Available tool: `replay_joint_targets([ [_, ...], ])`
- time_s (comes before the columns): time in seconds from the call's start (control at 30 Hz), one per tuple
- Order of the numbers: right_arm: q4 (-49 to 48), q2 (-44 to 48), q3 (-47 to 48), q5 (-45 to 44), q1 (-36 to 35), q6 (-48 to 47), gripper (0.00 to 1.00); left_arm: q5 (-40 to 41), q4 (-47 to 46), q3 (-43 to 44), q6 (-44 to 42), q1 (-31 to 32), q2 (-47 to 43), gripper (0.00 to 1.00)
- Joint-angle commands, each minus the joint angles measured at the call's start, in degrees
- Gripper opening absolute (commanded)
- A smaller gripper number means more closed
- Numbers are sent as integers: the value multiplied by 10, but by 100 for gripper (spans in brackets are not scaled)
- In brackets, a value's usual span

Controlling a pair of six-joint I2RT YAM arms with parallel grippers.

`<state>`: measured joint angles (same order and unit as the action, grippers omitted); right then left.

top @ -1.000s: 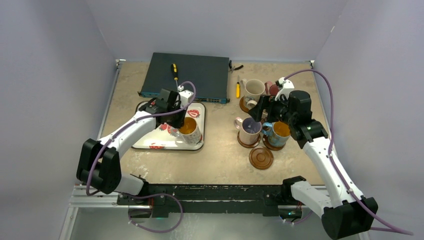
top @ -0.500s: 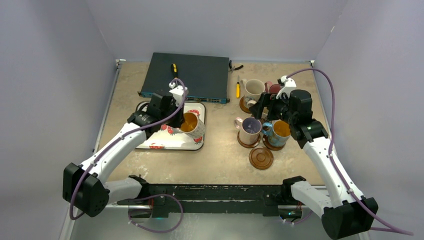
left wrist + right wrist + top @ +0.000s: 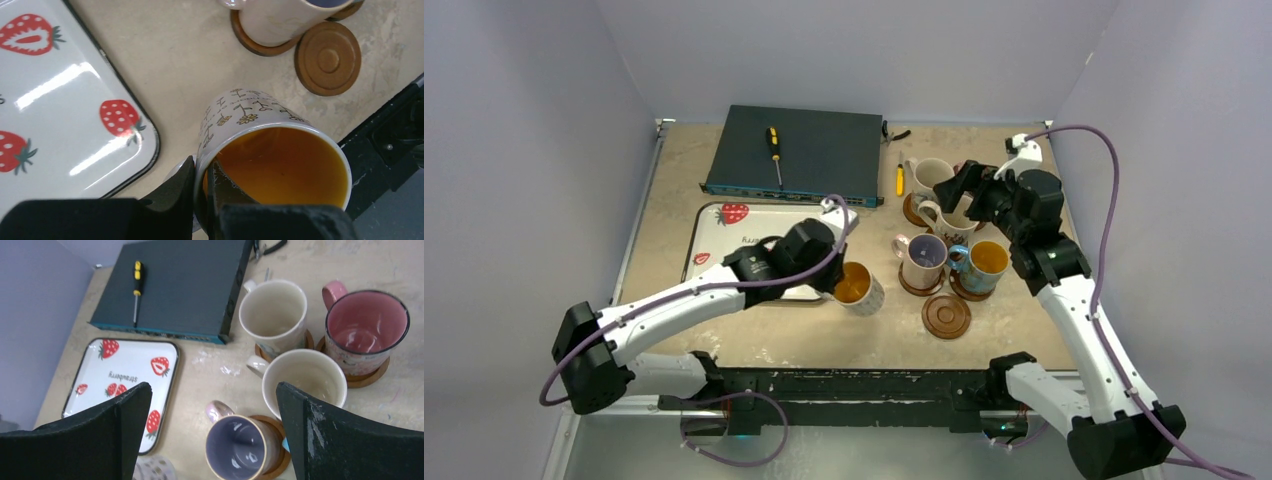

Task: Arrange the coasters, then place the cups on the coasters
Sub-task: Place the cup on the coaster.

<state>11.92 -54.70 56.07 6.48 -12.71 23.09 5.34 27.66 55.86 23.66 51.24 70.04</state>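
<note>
Left gripper (image 3: 202,182) clamped narrow on rim of floral mug (image 3: 260,150), orange inside: one finger within the wall, one outside it. Mug position: over bare tabletop (image 3: 864,335), just off the near right corner of strawberry tray (image 3: 724,245), between tray and bare coaster (image 3: 946,316). Contact with table not determinable. Long axis tilted, not upright: mouth up and back toward the left arm, base away toward the bare coaster. Handle not made out.

Right gripper (image 3: 212,390) spread wide, holding nothing, hovering above the far mugs. Below it in the wrist view: cream mug (image 3: 272,310) and pink-inside mug (image 3: 367,325) on coasters in the far row, second cream mug (image 3: 305,382) nearer, purple-inside mug (image 3: 240,450) on a coaster. Blue mug (image 3: 984,262), orange inside, on a coaster just right of the purple one. All five upright, mouths up.

Room: open strip of table between tray and mug group. Bare coaster close to the near table edge, just in front of purple and blue mugs. Far side taken by dark flat box (image 3: 809,150) with screwdriver (image 3: 773,143) on top.
</note>
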Motion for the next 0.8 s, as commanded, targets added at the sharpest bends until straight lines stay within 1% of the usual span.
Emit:
replay_joint_targets([
  [0.0, -40, 11, 52, -50, 2, 26, 98, 52, -110, 65, 60, 73, 30, 0],
  [0.07, -47, 15, 59, -60, 2, 29, 98, 69, -105, 93, 56, 105, 67, 0],
  [0.13, -53, 22, 63, -63, 2, 30, 98, 73, -111, 113, 48, 119, 92, 0],
  [0.3, -69, 57, 60, -92, 2, 35, 98, 62, -135, 152, 46, 137, 151, 0],
  [0.57, -112, 136, 39, -157, 2, 37, 98, 63, -118, 263, 28, 169, 258, 0],
  [0.67, -117, 153, 37, -170, 2, 44, 98, 70, -110, 296, 26, 176, 292, 0],
  [0.77, -124, 167, 28, -177, 2, 53, 98, 64, -88, 347, 22, 186, 335, 0],
])
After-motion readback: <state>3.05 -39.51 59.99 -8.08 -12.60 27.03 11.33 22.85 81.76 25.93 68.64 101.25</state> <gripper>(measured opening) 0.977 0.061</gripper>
